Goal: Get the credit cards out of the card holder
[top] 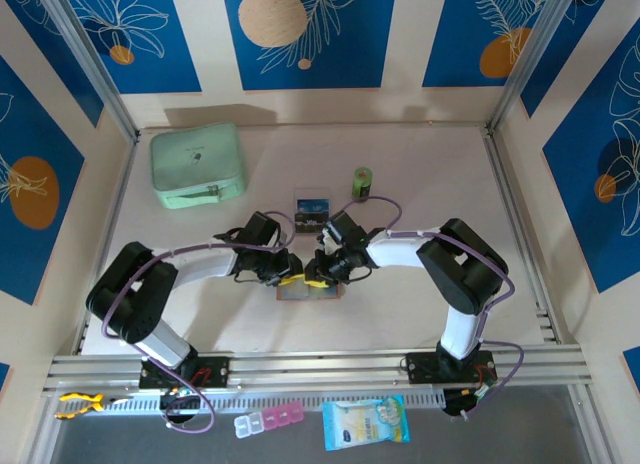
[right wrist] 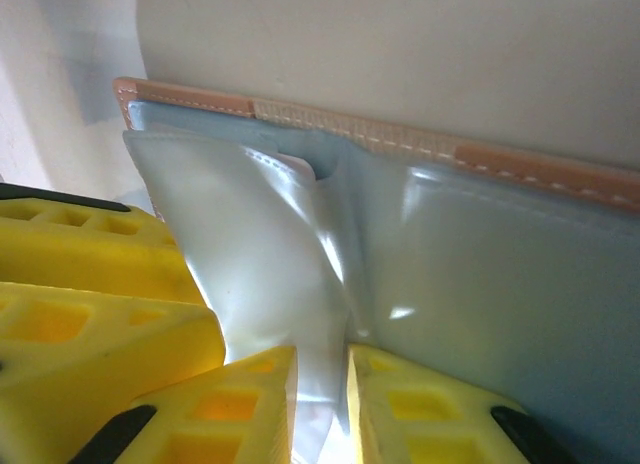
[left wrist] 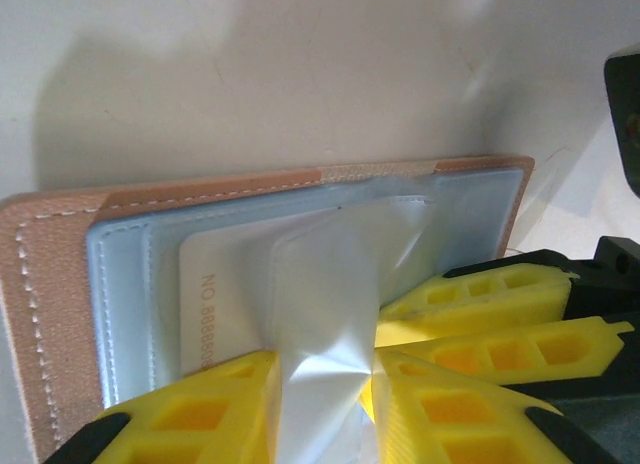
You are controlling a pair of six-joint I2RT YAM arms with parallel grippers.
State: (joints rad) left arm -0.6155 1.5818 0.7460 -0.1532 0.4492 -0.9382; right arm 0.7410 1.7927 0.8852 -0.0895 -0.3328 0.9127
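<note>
Left gripper [left wrist: 325,394]: part open around the bunched clear pocket [left wrist: 330,274].
Right gripper [right wrist: 322,404]: just beside it, opening around what looks like the same film.
Credit card [left wrist: 215,284]: ahead-left of the left tips, inside the card holder [left wrist: 60,254].
Advice: one gripper pins the film while the other grips the card's edge.

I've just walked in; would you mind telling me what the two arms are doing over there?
Both arms reach in to the open card holder in the middle of the table. The left gripper and the right gripper are each part open around its clear plastic pocket, which bunches up between their yellow fingers. A pale card printed with a number sits inside that pocket. What look like two cards lie on the table just beyond the holder.
</note>
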